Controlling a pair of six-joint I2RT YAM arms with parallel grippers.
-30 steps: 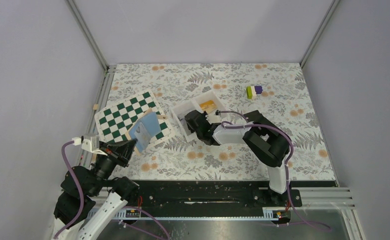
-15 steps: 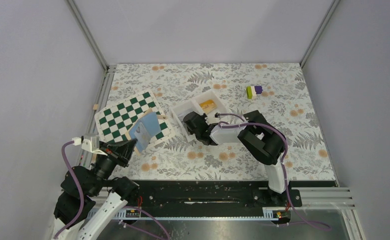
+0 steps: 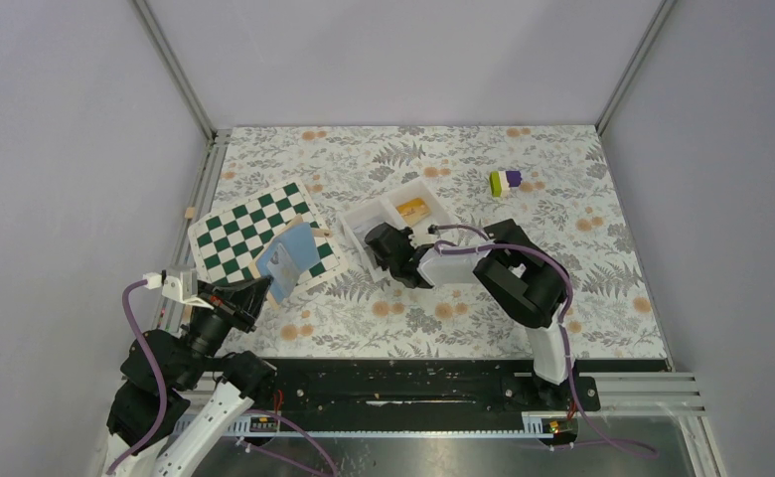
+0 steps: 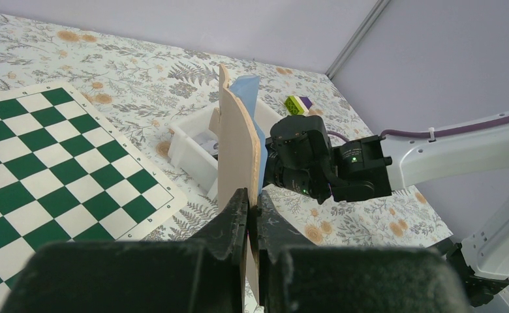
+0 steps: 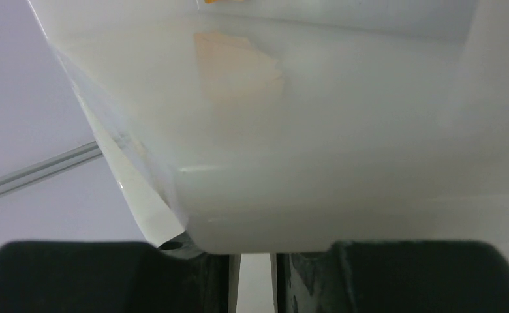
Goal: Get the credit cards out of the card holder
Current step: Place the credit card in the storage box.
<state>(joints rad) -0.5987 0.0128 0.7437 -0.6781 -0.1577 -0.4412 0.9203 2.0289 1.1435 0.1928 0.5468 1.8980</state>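
Left gripper (image 3: 261, 287) was clamped tight on the card holder (image 3: 289, 258), jaws pinched onto its lower edge. In the left wrist view the two fingers (image 4: 235, 215) met on it with no gap to spare. The holder stood upright, edge-on to that camera, tan back to the left and a blue panel peeking past it at the top. From above, it hung over the near right corner of the chequered board (image 3: 244, 231), blue face showing with a pale printed patch on it. Whether that patch was a card, I could not tell.

Over to the other arm: the right gripper (image 3: 375, 239) was down in the left compartment of the white tray (image 3: 364, 208). Its wrist camera gave almost nothing but white plastic up close. The two dark fingers (image 5: 108, 274) sat close together with a thin pale strip between them. Gripped card or just tray wall, I could not tell, so no call on that claw's hold.

The credit cards themselves were hard to pick out. A small pale scrap (image 4: 206, 139) lay in the tray's left compartment beside the right gripper, too small to name. An orange piece (image 3: 412, 210) lay in the other compartment. A purple and green block (image 3: 506, 182) stood well apart on the floral cloth (image 3: 413, 318), far right
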